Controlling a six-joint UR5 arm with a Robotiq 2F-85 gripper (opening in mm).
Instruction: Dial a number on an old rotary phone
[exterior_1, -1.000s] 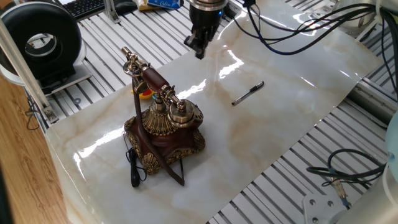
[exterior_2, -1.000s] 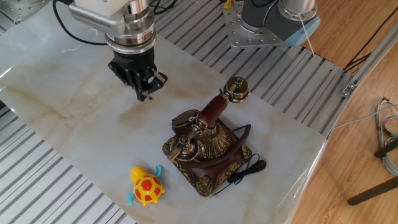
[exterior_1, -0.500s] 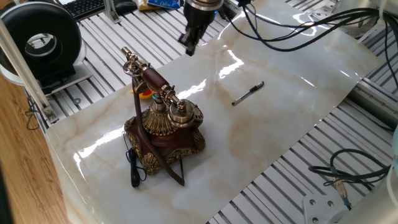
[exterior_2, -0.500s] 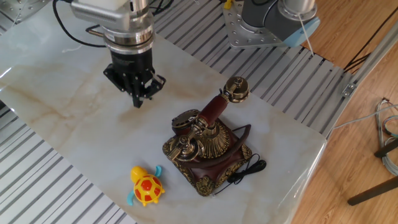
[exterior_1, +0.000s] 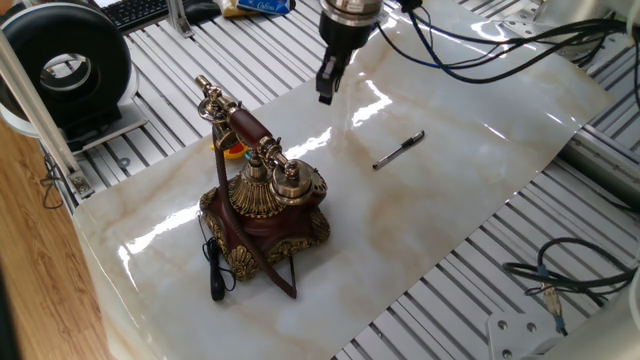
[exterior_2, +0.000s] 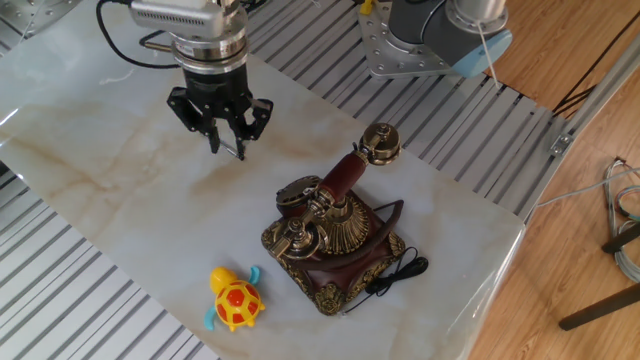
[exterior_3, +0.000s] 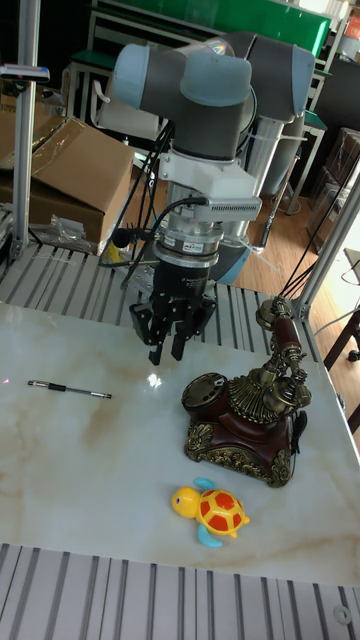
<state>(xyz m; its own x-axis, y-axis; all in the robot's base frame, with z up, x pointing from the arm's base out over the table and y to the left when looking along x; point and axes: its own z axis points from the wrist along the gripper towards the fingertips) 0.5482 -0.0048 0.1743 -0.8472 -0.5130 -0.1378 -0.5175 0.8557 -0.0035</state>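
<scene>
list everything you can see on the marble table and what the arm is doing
old rotary phone: one, dark red-brown with gold brass trim, handset on its cradle, near one end of the marble sheet
toy turtle: one, yellow and orange with blue flippers, beside the phone
pen: one, black and silver, lying flat, apart from the phone
marble sheet: one, cream with tan veins, over the slatted table
gripper: one, black, holding nothing, above the marble, touching nothing

the old rotary phone (exterior_1: 262, 205) stands near the desk's (exterior_1: 400, 220) left edge, handset in its cradle. a pen (exterior_1: 399, 150) lies mid-desk. the gripper (exterior_1: 326, 90) hangs above the far edge, touching nothing.
</scene>
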